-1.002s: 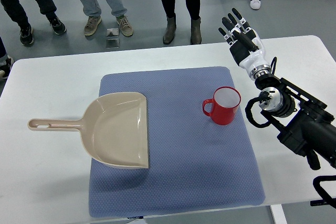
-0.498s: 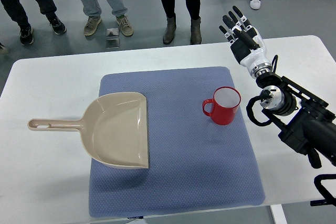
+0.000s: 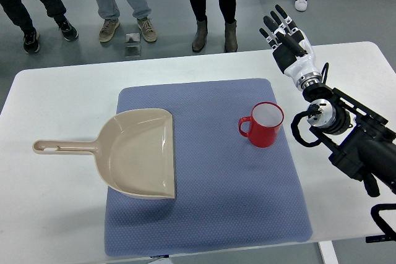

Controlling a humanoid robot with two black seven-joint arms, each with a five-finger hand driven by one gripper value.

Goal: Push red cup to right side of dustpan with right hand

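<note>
A white desk (image 3: 55, 227) carries a blue mat (image 3: 210, 214). The red cup (image 3: 264, 124) is located at 3 o'clock of the dustpan (image 3: 139, 151), well apart. The right robot hand (image 3: 286, 38), fingers spread and empty, should be lowered at the cup's 3 o'clock and swept steadily toward 9 o'clock.

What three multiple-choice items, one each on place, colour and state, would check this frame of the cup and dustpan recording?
1. Where does the red cup stand?
A. inside the dustpan
B. on the blue mat, right of the dustpan
C. on bare table, off the mat

2. What colour is the dustpan?
A. beige
B. green
C. black

3. What is the state of the right hand?
A. closed around the cup
C. pressing on the dustpan handle
B. open, fingers extended, apart from the cup

Answers:
1 B: the cup sits upright on the blue mat, with a gap of mat between it and the dustpan.
2 A: pan and handle are both pale beige.
3 B: the hand is above the table's far edge, fingers spread, holding nothing.
</note>
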